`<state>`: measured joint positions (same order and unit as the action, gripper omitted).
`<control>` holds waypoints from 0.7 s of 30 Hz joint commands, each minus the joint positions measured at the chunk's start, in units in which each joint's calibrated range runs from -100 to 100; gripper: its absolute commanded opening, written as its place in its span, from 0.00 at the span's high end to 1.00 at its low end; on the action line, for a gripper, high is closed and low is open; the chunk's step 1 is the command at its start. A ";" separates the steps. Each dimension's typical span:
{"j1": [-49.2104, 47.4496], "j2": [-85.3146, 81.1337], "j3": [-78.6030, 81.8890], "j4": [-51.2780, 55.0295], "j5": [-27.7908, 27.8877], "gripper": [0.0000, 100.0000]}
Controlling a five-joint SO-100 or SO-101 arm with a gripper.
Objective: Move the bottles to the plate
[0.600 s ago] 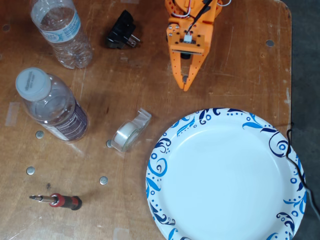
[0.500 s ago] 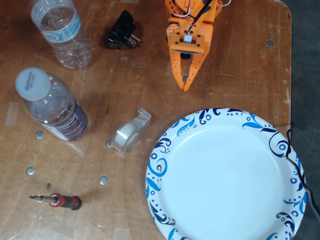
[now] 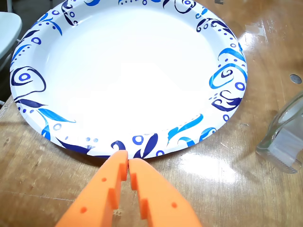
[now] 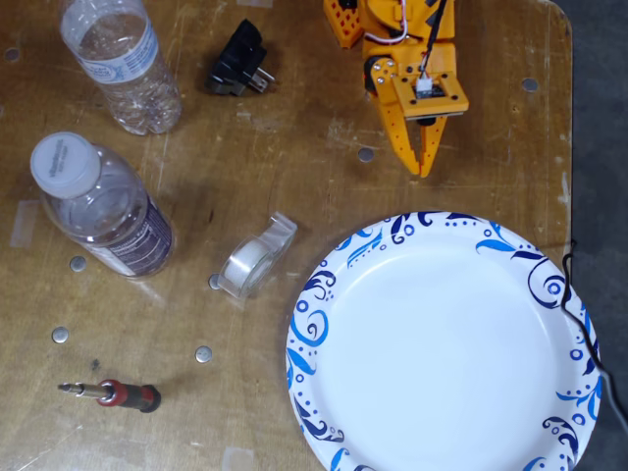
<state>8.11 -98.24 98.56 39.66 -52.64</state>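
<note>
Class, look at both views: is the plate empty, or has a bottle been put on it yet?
Empty. The plate shows only bare white inside its rim in both views, and both bottles stand on the table left of it in the fixed view.

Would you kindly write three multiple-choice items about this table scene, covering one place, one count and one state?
1. In the fixed view, where do the bottles stand relative to the plate?
A. On it
B. To its left
C. To its right

2. How many bottles are there?
A. One
B. Two
C. Three

3. How is the claw?
A. Shut, empty
B. Shut on a bottle
C. Wide open

Answers:
1 B: the dark-label bottle and the light-label bottle stand on the wood left of the plate.
2 B: only those two show.
3 A: the claw has its fingertips together with nothing between them.
</note>
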 commanded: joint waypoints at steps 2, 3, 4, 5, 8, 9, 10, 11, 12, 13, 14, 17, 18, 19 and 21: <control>-0.08 0.09 0.45 0.11 -0.20 0.98; -0.08 0.09 0.45 0.11 -0.20 0.98; -0.08 0.09 0.45 0.11 -0.20 0.98; -0.08 0.09 0.45 0.11 -0.20 0.98; -0.08 0.09 0.45 0.11 -0.20 0.98; -0.08 0.09 0.45 0.11 -0.20 0.99; -0.08 0.09 0.45 0.11 -0.30 0.99; -0.08 -0.08 0.45 0.11 -0.46 0.99; -0.08 -0.24 0.45 0.11 -0.46 0.99; 0.03 -0.33 0.45 0.11 -0.46 0.99; 0.24 -0.33 0.45 0.11 -0.51 0.99; 0.46 -0.33 0.45 0.03 -0.51 0.99; 0.35 -0.41 0.45 -0.06 -0.56 0.98; 0.89 -0.41 0.45 -0.58 -0.56 0.98; 2.08 -0.41 0.45 -0.93 -0.62 0.99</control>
<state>8.57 -98.24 98.56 39.66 -52.85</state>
